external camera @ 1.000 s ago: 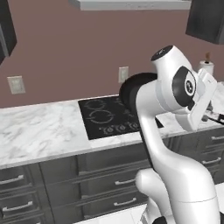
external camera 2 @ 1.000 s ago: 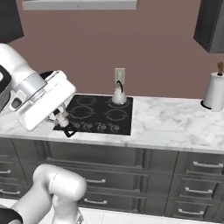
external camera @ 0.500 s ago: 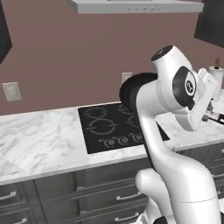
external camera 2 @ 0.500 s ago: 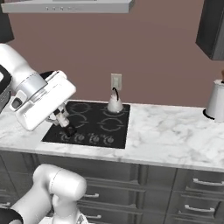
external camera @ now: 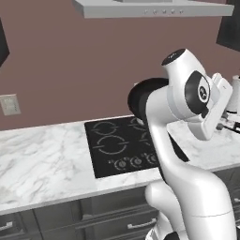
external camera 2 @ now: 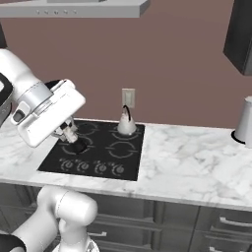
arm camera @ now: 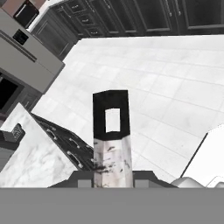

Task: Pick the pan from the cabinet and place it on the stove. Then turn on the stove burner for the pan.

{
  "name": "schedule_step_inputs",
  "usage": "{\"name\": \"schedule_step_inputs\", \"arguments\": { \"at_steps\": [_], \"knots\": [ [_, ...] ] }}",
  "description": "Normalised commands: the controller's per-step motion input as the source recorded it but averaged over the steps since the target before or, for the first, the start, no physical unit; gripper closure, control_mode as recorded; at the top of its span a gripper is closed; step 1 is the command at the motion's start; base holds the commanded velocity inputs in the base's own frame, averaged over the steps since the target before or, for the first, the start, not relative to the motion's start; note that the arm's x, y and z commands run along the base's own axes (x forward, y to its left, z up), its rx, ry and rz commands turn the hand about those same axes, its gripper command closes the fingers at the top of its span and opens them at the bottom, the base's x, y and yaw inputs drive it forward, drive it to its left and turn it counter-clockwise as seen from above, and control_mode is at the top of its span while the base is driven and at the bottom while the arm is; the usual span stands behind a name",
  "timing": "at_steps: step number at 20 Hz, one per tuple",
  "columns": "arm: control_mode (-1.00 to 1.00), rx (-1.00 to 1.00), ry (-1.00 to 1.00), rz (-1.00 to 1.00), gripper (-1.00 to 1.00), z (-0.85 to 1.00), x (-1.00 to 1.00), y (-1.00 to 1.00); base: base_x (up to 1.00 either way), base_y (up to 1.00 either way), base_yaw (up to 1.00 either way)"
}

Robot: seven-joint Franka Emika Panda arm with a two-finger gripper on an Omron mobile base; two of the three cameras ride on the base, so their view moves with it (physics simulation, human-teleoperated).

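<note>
End effector: the two-finger end effector (arm camera: 113,177) is clamped on the long straight handle of the shallow round black frying pan (arm camera: 111,131). In the hand view the handle runs away from the fingers, pale and scuffed close to them, black with a rectangular hole at its far end.
End effector position: in the right base view the end effector (external camera 2: 69,135) hangs above the front left part of the stove, off the glass.
Pan: the black frying pan (external camera: 142,97) is in the air, its round body showing as a dark disc behind the arm in the left base view. It seems to be tipped up on edge, though the arm hides much of it.
Stove: the flat black glass cooktop (external camera 2: 106,147) is set into the white marble surface (external camera 2: 192,165), with round knobs along its front edge.
Kettle: a small white kettle with a black loop handle (external camera 2: 126,123) stands on the rear right ring.
Cabinet: a dark grey wall cabinet (external camera 2: 240,32) hangs at upper right, well apart from the pan.
Hood: a grey range hood (external camera: 150,8) sits above the stove.
</note>
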Motion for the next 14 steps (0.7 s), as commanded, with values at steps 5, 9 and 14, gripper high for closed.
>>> {"name": "schedule_step_inputs", "arguments": {
  "at_steps": [5, 9, 14],
  "knots": [
    [1.0, 0.0, 0.0, 0.0, 1.0, 0.0, 0.0, 0.0, 0.46, -0.16, 0.0],
    [1.0, 0.0, 0.0, 0.0, 1.0, 0.0, 0.0, 0.0, 0.38, -0.12, 0.0],
    [1.0, 0.0, 0.0, 0.0, 1.0, 0.0, 0.0, 0.0, 0.11, -0.06, 0.0]
  ]
}}
